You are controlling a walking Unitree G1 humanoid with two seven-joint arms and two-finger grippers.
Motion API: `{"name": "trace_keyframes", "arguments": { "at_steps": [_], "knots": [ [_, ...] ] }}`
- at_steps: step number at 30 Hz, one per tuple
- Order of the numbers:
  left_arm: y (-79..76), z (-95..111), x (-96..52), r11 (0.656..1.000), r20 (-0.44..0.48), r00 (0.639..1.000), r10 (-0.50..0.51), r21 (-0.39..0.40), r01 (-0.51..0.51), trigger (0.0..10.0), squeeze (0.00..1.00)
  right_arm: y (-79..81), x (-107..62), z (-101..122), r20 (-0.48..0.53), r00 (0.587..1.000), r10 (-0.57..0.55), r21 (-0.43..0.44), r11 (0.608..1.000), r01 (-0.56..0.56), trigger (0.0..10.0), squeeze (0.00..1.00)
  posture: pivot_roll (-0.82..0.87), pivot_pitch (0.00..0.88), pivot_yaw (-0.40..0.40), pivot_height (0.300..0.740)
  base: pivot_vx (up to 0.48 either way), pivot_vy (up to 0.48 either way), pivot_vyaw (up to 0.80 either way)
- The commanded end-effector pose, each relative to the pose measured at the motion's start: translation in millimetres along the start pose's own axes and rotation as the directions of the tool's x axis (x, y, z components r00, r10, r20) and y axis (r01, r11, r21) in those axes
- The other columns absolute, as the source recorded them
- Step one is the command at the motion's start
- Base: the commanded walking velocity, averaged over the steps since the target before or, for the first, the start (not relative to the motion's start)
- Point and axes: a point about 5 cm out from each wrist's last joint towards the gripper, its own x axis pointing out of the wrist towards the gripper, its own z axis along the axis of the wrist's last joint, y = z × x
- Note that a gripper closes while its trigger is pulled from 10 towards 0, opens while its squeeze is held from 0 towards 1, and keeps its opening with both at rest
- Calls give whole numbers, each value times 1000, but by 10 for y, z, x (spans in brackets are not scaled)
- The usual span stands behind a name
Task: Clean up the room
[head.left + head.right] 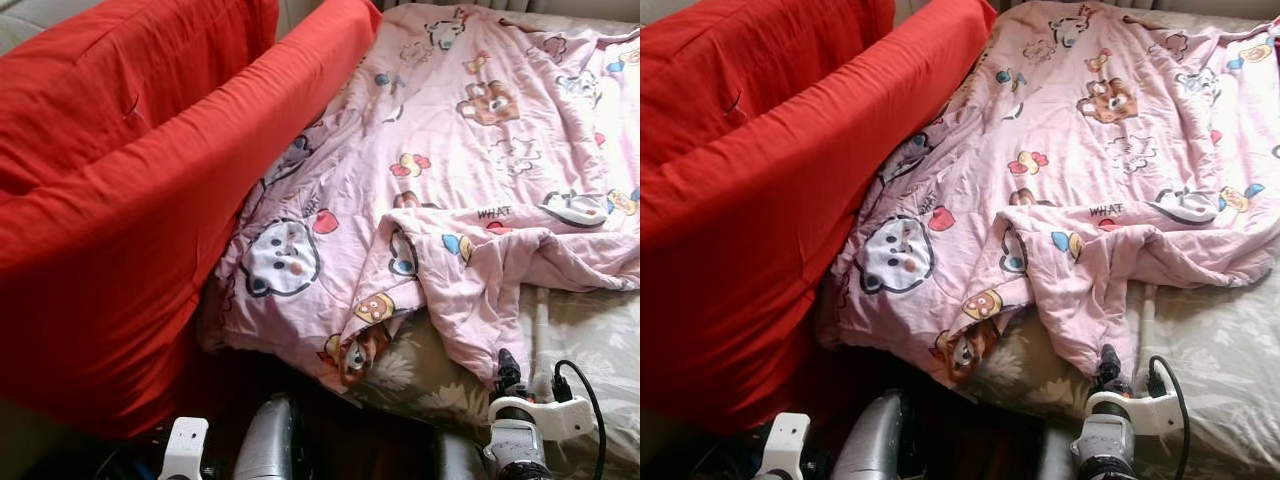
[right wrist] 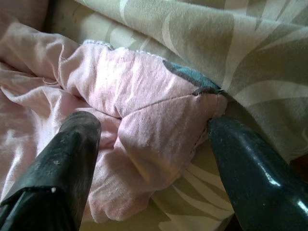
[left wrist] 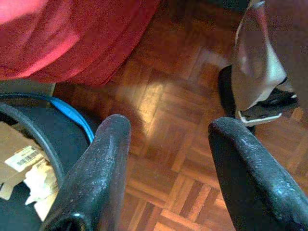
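The right gripper (image 2: 154,159) stands spread around the hanging corner of the pink quilt (image 1: 470,170) at the bed's edge, apparently not yet clamped, so closing too shallow could pinch only a loose fold that slips free.

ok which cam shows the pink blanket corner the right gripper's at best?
Right wrist view: the corner of the pink blanket sits between the right gripper's open fingers, over the floral sheet. Both eye views show the whole blanket spread on the bed, with the corner small near the gripper.
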Motion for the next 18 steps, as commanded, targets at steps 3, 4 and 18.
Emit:
{"name": "trace_keyframes", "arguments": {
  "at_steps": [3, 4, 18],
  "knots": [
    [72, -152, -52, 1000, -42, 999, 17, 24, -16, 10000, 0, -127, -53, -52, -19, 999, -48, 6, 999, 48, 10000, 0, 52, 222, 126, 621, 0, 0, 0],
    [71, -153, -53, 1000, -41, 999, 17, 25, -16, 10000, 0, -129, -53, -50, -18, 999, -48, 6, 999, 48, 10000, 0, 52, 222, 126, 621, 0, 0, 0],
    [74, -124, -59, 999, 4, 1000, 28, 35, -28, 10000, 0, -30, 25, 104, 28, 999, -31, 32, 999, 30, 10000, 0, 74, 268, 126, 621, 0, 0, 0]
  ]
}}
